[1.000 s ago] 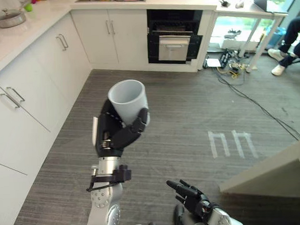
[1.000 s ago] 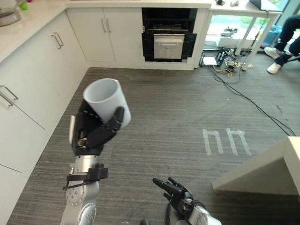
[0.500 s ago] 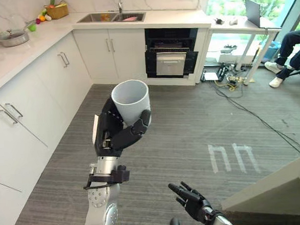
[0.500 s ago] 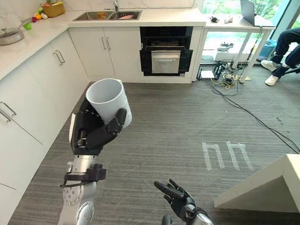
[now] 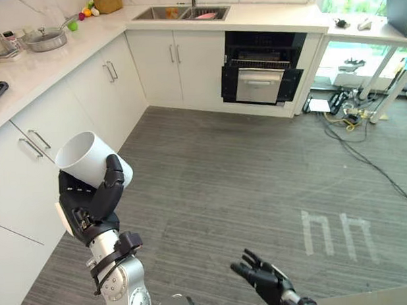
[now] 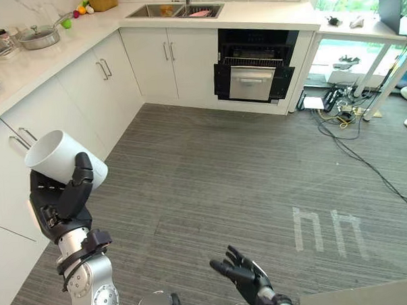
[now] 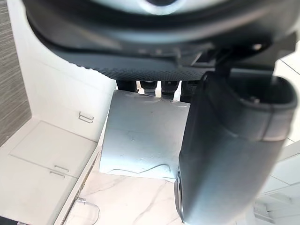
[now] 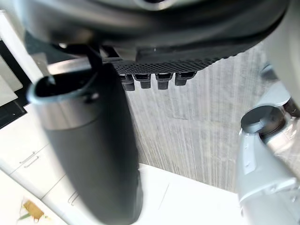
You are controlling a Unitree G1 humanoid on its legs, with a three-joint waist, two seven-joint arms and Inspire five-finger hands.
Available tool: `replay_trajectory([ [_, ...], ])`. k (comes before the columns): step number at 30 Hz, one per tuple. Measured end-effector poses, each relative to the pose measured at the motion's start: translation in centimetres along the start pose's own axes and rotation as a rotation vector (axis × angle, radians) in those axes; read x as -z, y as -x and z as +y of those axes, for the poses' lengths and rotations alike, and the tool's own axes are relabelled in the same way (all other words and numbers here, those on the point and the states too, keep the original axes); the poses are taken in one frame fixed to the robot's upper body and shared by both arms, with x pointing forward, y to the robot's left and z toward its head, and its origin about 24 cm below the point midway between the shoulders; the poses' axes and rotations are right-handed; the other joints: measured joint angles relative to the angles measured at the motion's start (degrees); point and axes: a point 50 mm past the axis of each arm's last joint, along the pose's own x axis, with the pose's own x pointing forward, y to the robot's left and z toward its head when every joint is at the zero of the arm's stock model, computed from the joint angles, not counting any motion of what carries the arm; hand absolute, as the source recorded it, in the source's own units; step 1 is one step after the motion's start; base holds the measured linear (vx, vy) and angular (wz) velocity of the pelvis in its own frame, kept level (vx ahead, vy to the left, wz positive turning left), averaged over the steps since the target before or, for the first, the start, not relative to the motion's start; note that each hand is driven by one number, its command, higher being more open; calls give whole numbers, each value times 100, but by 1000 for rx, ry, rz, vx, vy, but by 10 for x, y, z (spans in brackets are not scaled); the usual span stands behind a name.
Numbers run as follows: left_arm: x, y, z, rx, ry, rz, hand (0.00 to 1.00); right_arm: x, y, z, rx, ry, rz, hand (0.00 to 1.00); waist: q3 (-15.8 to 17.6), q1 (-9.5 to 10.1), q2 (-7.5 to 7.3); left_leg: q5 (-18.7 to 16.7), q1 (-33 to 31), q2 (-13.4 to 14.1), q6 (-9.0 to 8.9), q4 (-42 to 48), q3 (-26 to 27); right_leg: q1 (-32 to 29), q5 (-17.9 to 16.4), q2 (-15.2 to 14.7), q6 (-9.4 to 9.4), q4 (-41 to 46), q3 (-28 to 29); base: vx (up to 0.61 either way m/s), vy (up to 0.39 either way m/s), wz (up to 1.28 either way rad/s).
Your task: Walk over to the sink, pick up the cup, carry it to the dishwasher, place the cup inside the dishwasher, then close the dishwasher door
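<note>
My left hand (image 5: pixel 91 201) is raised at the lower left and shut on a white cup (image 5: pixel 85 157), which tilts with its mouth up and to the left; the thumb lies across the cup's side. The left wrist view shows the cup (image 7: pixel 143 136) held between the thumb and the fingers. My right hand (image 5: pixel 263 278) hangs low at the bottom, open, holding nothing. The dishwasher (image 5: pixel 263 72) stands across the floor under the far counter, its door ajar and a rack front visible. The sink (image 5: pixel 182 13) is set in the counter to its left.
White cabinets (image 5: pixel 86 97) run along the left under a counter bearing a pot (image 5: pixel 45 39) and a fruit basket (image 5: pixel 106 3). Cables (image 5: pixel 351 122) lie on the floor at the right, by a white table's legs (image 5: pixel 383 84). White tape marks (image 5: pixel 339 234) are on the floor.
The whole picture has shifted, so the camera has moved. My left hand with the cup now shows lower and further left in it, the cup tilted more. The right hand stays low and open.
</note>
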Motion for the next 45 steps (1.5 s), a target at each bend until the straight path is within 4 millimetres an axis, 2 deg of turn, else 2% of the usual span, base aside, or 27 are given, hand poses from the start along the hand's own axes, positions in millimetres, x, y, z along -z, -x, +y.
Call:
replay_trajectory([
  [2, -6, 0, -5, -2, 15, -35, 0, -2, 2, -2, 0, 24, -13, 100, 140, 3, 26, 748, -147, -149, -3, -1352, -126, 322, -122, -201, 228, -179, 76, 382, 216, -17],
  [5, -9, 0, -7, -11, 26, -64, 0, 0, 4, -5, 8, 42, -7, 100, 141, 25, 78, 1629, -388, -170, 73, -1307, -391, 593, -452, -380, 540, -130, 108, 379, 274, -11],
  [6, -11, -1, -6, -9, 29, -78, 0, 2, 4, -5, 12, 39, -5, 100, 108, 36, -6, 1522, -409, -351, 543, -987, -341, 623, -697, -635, 710, 100, 82, 586, 367, 3],
  [9, -8, -2, -7, 11, 45, -71, 0, 1, 4, -5, 13, 49, -18, 100, 81, 36, -67, 673, -231, -634, 805, -397, -222, 268, -845, -1211, 862, 1699, 224, 519, 292, 9],
  [10, -8, -2, -10, 33, 70, -66, 0, 4, 5, -3, 17, 28, -30, 100, 1, 31, -214, 392, -1, -852, 880, -367, -207, 30, -788, -1512, 868, 2696, 282, 515, 293, 16],
  [12, -6, -3, -16, 65, 91, -61, 0, 6, 5, 3, 22, 18, -63, 100, -20, 15, -406, 47, 553, -1225, 983, -486, -236, -412, -129, -2078, 604, 4352, 332, 601, 246, 20],
  [14, -3, 0, -22, 96, 101, -42, 0, 3, 10, 6, 17, 37, -115, 100, -23, -47, -436, -147, 1273, -1502, 1070, -866, -402, -904, -100, -2364, 379, 5952, 342, 549, 183, 34],
  [16, -2, 3, -30, 154, 84, -41, 0, -4, 15, 12, 1, 82, -189, 100, -98, -255, -296, -89, 2056, -1484, 1022, -1644, -769, -1708, -402, -1904, 340, 6583, 235, 601, 118, 65],
  [18, -3, 4, -34, 189, 64, -60, 0, -9, 17, 16, -15, 110, -227, 100, -84, -321, -245, -31, 2517, -1392, 922, -2137, -869, -2253, -672, -1512, 377, 6209, 2, 596, 38, 29],
  [20, 0, -2, -35, 189, 40, -76, 0, -15, 19, 21, -25, 135, -277, 100, -6, -346, -123, -157, 2894, -1068, 623, -2312, -880, -2829, -918, -740, 230, 4655, -541, 681, -29, 3],
  [21, 3, -5, -35, 176, 33, -73, 0, -17, 19, 26, -30, 151, -284, 100, 21, -381, -94, -261, 3088, -916, 439, -2311, -845, -3010, -718, -208, 159, 3341, -772, 660, -76, -8],
  [22, 4, -5, -32, 164, 22, -61, 0, -16, 19, 31, -32, 168, -279, 100, 37, -439, -104, -379, 3357, -864, 230, -2293, -827, -3019, 91, 348, -158, 1833, -705, 687, -86, -7],
  [23, 6, -4, -30, 162, 13, -51, 0, -17, 19, 34, -34, 176, -284, 100, 34, -498, -97, -430, 3493, -870, 151, -2257, -856, -2956, 795, 559, -464, 1320, -461, 766, -93, -6],
  [24, 12, 0, -29, 153, 9, -14, 0, -24, 19, 33, -19, 190, -301, 100, 62, -555, 157, -425, 3620, -730, 124, -2082, -883, -2754, 1411, 897, -853, 1089, -250, 600, -56, -11],
  [25, 13, 0, -30, 160, 5, -4, 0, -26, 18, 33, -14, 189, -305, 100, 93, -537, 186, -305, 3541, -708, 36, -1870, -891, -2712, 1304, 894, -962, 1104, -149, 813, -50, -35],
  [28, 20, 4, -34, 188, -2, 45, 0, -29, 20, 41, -14, 194, -318, 100, 316, -522, 112, -322, 3343, -637, 185, -1327, -793, -2474, 518, 689, -822, 1701, 131, 598, -84, -17],
  [29, 16, 11, -41, 213, 22, 46, 0, -31, 26, 44, -14, 214, -332, 100, 402, -606, 169, 413, 3265, -342, 182, -611, -884, -2193, -121, 701, -731, 2223, 38, 526, -134, 4],
  [30, 13, 15, -41, 215, 33, 45, 0, -31, 30, 47, -16, 222, -332, 100, 447, -583, 204, 526, 3226, -275, 195, -74, -846, -2079, -399, 741, -704, 2437, 104, 505, -106, -1],
  [32, 4, 23, -40, 224, 51, 39, 0, -26, 43, 55, -27, 233, -329, 100, 444, -504, 206, 1771, 2454, 168, 157, 1932, -843, -1700, -906, 880, -713, 2584, 242, 479, -62, -27],
  [34, -4, 30, -37, 258, 68, 42, 0, -28, 62, 60, -22, 218, -376, 100, 463, -350, 243, 1576, 848, 673, 246, 4030, -840, -1187, -1136, 925, -790, 2342, 399, 541, -46, -24],
  [35, -4, 32, -36, 262, 71, 49, 0, -30, 64, 59, -19, 209, -392, 100, 479, -323, 220, 1425, 539, 714, 293, 4199, -825, -994, -1135, 916, -768, 2189, 451, 500, -14, -26],
  [38, -2, 34, -36, 305, 115, 73, 0, -67, 65, 42, 18, 199, -553, 100, 498, -114, 161, 627, -299, 567, 189, 3130, -694, -10, -1077, 803, -639, 1425, 881, 577, 37, -60],
  [40, 1, 32, -40, 366, 122, 71, 0, -127, 56, 28, 95, 231, -785, 100, 475, -132, 104, 480, -372, -252, 281, 807, -648, 516, -1244, 512, -255, 1188, 1242, 595, 103, -60],
  [41, 1, 32, -42, 386, 126, 73, 0, -140, 56, 24, 118, 220, -842, 100, 429, -143, 122, 674, -367, -545, 410, -11, -801, 563, -1317, 426, -126, 1203, 1300, 605, 155, -71],
  [42, 2, 32, -43, 412, 125, 77, 0, -161, 53, 22, 144, 204, -934, 100, 330, -55, 68, 1742, -129, -1107, 782, -1081, -1154, 635, -1451, 196, 102, 1346, 1582, 652, 125, -57],
  [43, 4, 31, -45, 427, 120, 96, 0, -170, 51, 23, 161, 189, -979, 100, 187, -112, -65, 1855, 217, -1253, 838, -1512, -1249, 462, -1484, -5, 277, 1691, 1877, 658, 116, -51],
  [45, 7, 27, -46, 420, 118, 93, 0, -176, 44, 32, 122, 201, -985, 100, 175, -60, 6, 1694, 216, -1054, 1007, -978, -1725, 270, -1483, -69, 147, 1623, 2163, 491, 93, -71],
])
